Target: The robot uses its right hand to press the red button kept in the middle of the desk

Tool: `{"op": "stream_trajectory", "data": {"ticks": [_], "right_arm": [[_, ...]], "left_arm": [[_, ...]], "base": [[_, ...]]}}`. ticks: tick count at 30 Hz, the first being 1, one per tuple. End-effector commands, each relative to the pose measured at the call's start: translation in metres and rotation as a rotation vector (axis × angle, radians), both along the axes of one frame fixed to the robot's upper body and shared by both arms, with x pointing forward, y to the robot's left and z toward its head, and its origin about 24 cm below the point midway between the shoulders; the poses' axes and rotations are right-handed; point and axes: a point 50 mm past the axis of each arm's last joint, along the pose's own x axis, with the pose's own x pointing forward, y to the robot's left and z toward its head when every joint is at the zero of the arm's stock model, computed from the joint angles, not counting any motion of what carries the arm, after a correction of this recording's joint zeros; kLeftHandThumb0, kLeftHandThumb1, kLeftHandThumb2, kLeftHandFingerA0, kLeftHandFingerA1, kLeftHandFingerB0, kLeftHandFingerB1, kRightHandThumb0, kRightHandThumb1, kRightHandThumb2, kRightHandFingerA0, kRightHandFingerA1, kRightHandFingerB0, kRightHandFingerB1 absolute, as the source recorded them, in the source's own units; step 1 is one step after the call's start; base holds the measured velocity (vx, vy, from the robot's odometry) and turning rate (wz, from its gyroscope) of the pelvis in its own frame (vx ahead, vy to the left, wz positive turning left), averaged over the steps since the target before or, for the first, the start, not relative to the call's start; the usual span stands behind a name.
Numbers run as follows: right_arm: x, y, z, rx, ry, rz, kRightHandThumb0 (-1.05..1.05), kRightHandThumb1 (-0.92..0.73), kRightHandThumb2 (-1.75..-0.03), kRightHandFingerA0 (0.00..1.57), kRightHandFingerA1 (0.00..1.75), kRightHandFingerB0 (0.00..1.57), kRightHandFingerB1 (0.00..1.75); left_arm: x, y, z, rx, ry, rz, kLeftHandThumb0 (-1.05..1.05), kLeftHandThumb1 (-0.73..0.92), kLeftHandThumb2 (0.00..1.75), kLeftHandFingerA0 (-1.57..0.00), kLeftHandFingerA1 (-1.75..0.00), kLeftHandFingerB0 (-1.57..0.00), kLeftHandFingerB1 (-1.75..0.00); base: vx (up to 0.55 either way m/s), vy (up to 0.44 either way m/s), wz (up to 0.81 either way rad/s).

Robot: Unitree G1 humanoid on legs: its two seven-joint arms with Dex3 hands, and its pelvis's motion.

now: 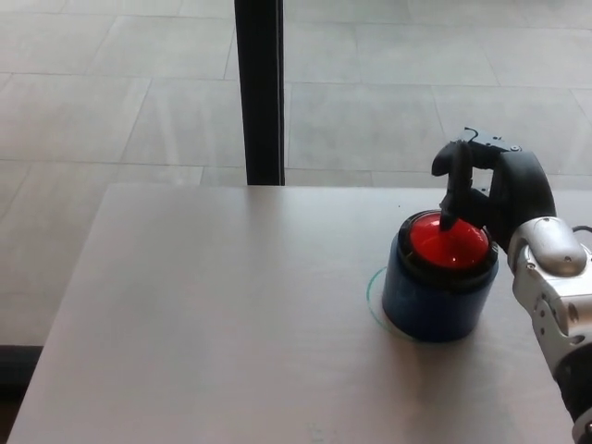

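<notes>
A red domed button (450, 242) sits in a dark blue round housing (437, 301) on the right half of the grey desk (222, 314). My right hand (499, 185) reaches in from the right, above and behind the button. Its fingers are curled downward and hold nothing. One black fingertip (448, 220) touches the top of the red dome. The silver forearm (555, 277) runs down the right edge of the picture. My left hand does not show.
A thin teal ring (374, 289) shows on the desk at the housing's left side. A black pillar (259, 92) stands behind the desk's far edge on a tiled floor (111, 83).
</notes>
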Motion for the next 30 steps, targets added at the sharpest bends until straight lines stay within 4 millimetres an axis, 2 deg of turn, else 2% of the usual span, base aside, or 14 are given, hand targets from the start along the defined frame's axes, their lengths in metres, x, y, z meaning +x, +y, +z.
{"op": "stream_trajectory", "data": {"ticks": [1,2,3,9,11,12,13,17,19,21,23,24,26,30], "right_arm": [[-0.012,-0.006,-0.043,-0.045,0.186,-0.029,-0.33,-0.59,-1.06,0.99,1.75,0.78,1.6],[-0.011,-0.004,-0.042,-0.039,0.182,-0.024,-0.34,-0.6,-1.06,0.99,1.75,0.78,1.6],[-0.008,0.001,-0.035,-0.018,0.161,-0.01,-0.34,-0.62,-1.07,0.97,1.75,0.73,1.61],[0.003,0.005,-0.003,0.043,0.078,-0.011,-0.35,-0.61,-1.07,0.97,1.75,0.61,1.69],[0.008,0.001,0.015,0.088,0.041,-0.026,-0.34,-0.48,-1.22,0.98,1.75,0.67,1.67],[0.01,-0.001,0.022,0.11,0.031,-0.032,-0.31,-0.44,-1.28,0.96,1.75,0.7,1.65],[0.015,-0.007,0.041,0.162,-0.001,-0.049,-0.3,-0.5,-1.21,0.96,1.75,0.76,1.57],[0.022,-0.023,0.078,0.281,-0.056,-0.126,-0.37,-0.68,-0.94,0.94,1.75,0.75,1.58],[0.023,-0.03,0.086,0.318,-0.071,-0.142,-0.38,-0.75,-0.87,0.98,1.75,0.68,1.69],[0.023,-0.045,0.1,0.391,-0.118,-0.171,-0.37,-0.52,-1.23,1.02,1.75,0.73,1.67],[0.022,-0.055,0.106,0.42,-0.136,-0.197,-0.35,-0.56,-1.21,1.02,1.75,0.73,1.69],[0.019,-0.067,0.116,0.42,-0.167,-0.235,-0.35,-0.52,-1.3,1.03,1.75,0.7,1.73],[0.016,-0.079,0.125,0.445,-0.187,-0.258,-0.37,-0.53,-1.27,0.99,1.75,0.66,1.68],[0.004,-0.114,0.14,0.481,-0.262,-0.309,-0.32,-0.46,-1.36,1.0,1.75,0.67,1.75]], "left_arm": [[-0.002,0.004,0.003,0.001,0.004,-0.005,-0.53,0.79,1.19,-0.24,-0.91,0.0,-0.53],[-0.002,0.004,0.003,0.005,0.011,-0.004,-0.5,0.81,1.14,-0.23,-1.07,0.0,-0.52],[-0.002,0.004,0.003,0.012,0.019,-0.006,-0.49,0.74,1.27,-0.34,-0.85,0.0,-0.62],[-0.004,0.004,0.003,-0.004,-0.001,0.006,-0.51,0.72,1.3,-0.24,-0.79,0.0,-0.63],[-0.005,0.004,0.002,0.018,0.022,-0.005,-0.52,0.77,1.21,-0.4,-1.02,0.0,-0.52],[-0.005,0.004,0.002,0.008,0.013,0.004,-0.5,0.79,1.16,-0.17,-1.07,0.0,-0.56],[-0.006,0.005,0.002,-0.001,0.01,0.013,-0.51,0.73,1.26,-0.3,-0.84,0.0,-0.63],[-0.008,0.006,0.001,0.001,0.019,0.017,-0.48,0.81,1.14,-0.14,-1.02,0.0,-0.54],[-0.008,0.006,0.001,0.002,0.012,0.017,-0.51,0.8,1.16,-0.25,-0.95,0.0,-0.52],[-0.008,0.005,0.001,-0.005,0.008,0.021,-0.48,0.81,1.15,-0.1,-0.98,0.0,-0.49],[-0.01,0.005,-0.001,0.001,0.023,0.022,-0.48,0.74,1.27,-0.21,-0.78,0.0,-0.62],[-0.011,0.005,-0.002,-0.013,0.006,0.032,-0.48,0.79,1.16,-0.07,-1.02,0.0,-0.49],[-0.01,0.006,0.0,-0.002,0.019,0.026,-0.5,0.73,1.26,-0.31,-0.83,0.0,-0.62],[-0.011,0.007,0.001,0.018,0.032,0.005,-0.52,0.73,1.27,-0.36,-0.87,0.0,-0.63]], "base": [[0.0,0.0,0.0],[0.0,0.0,0.0],[0.0,0.0,0.0],[0.0,0.0,0.0],[0.0,0.0,0.0],[0.0,0.0,0.0],[0.0,0.0,0.0],[0.0,0.0,0.0],[0.0,0.0,0.0],[0.0,0.0,0.0],[0.0,0.0,0.0],[0.0,0.0,0.0],[0.0,0.0,0.0],[0.0,0.0,0.0]]}}
